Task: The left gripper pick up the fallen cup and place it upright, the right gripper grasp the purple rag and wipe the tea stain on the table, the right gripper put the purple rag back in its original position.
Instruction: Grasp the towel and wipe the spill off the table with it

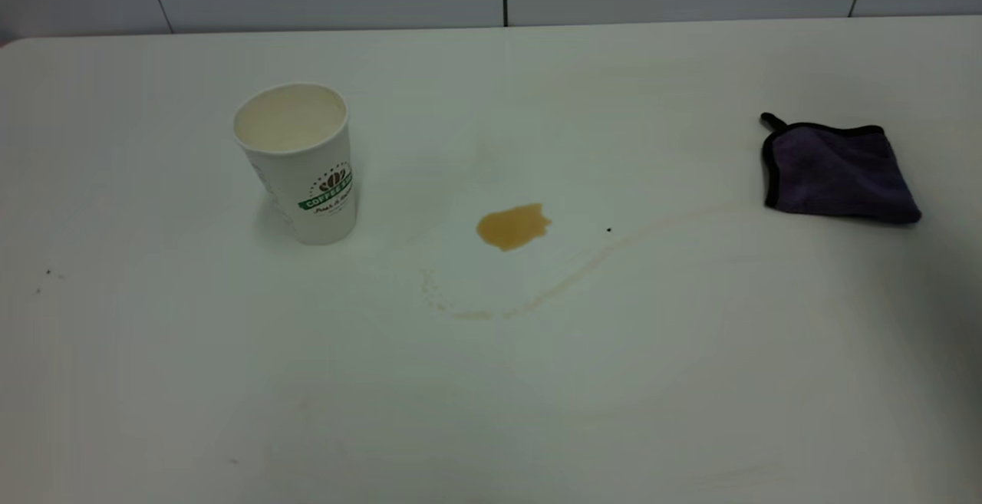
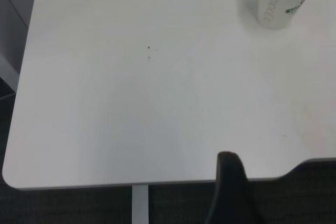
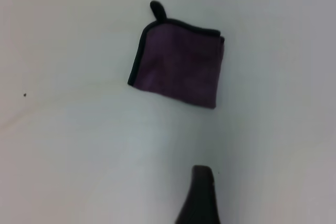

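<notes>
- Nearest the camera the table (image 1: 491, 412) is bare, with neither arm over it in the exterior view. Only a dark jaw tip shows in each wrist view, so I can't tell how either claw stands.
- Left gripper (image 2: 231, 192) hangs off by the table edge, well apart from the cup. Right gripper (image 3: 202, 195) hovers near the rag, not touching it.
- Mid-table: the stain (image 1: 512, 225) sits there wet and amber, and its thin trail curls off towards the rag side. Looks unwiped to me.
- The cup (image 1: 298, 163) stands upright, left of the stain, so I'd call that step done.
- Farthest back on the right, the rag (image 1: 836, 174) lies flat and folded. What's left: grab it, wipe, put it back.
</notes>
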Motion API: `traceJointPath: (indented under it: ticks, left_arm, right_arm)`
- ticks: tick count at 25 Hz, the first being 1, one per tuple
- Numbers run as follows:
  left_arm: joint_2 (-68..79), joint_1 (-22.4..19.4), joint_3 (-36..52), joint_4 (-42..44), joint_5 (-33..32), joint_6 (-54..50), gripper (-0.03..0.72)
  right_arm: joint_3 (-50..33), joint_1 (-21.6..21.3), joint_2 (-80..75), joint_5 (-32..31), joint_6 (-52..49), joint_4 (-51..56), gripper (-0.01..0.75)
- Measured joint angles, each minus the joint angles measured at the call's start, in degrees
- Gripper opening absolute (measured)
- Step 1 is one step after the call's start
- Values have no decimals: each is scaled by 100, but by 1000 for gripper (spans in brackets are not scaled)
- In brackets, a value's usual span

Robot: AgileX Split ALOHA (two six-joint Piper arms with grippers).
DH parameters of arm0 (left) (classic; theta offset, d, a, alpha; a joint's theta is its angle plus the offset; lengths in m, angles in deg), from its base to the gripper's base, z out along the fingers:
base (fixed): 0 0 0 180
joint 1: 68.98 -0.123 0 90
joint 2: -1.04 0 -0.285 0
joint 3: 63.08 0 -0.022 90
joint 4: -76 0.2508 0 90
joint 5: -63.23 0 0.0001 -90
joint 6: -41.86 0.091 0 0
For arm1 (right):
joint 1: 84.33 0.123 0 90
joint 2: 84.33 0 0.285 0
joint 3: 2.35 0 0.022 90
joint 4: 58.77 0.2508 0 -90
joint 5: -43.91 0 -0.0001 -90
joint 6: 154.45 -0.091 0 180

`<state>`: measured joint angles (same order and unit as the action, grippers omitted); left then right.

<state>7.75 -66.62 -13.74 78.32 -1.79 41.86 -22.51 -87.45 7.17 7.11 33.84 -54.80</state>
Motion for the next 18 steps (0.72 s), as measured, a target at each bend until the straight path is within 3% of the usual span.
traceJointPath:
  ticks: [8, 18]
  left_arm:
    - [0, -4, 0, 0, 0, -32, 524]
    - [0, -4, 0, 0, 0, -32, 524]
  right_arm:
    - [96, 498, -1753, 1006, 267, 284, 723]
    - [1364, 732, -3808, 729, 61, 312, 703]
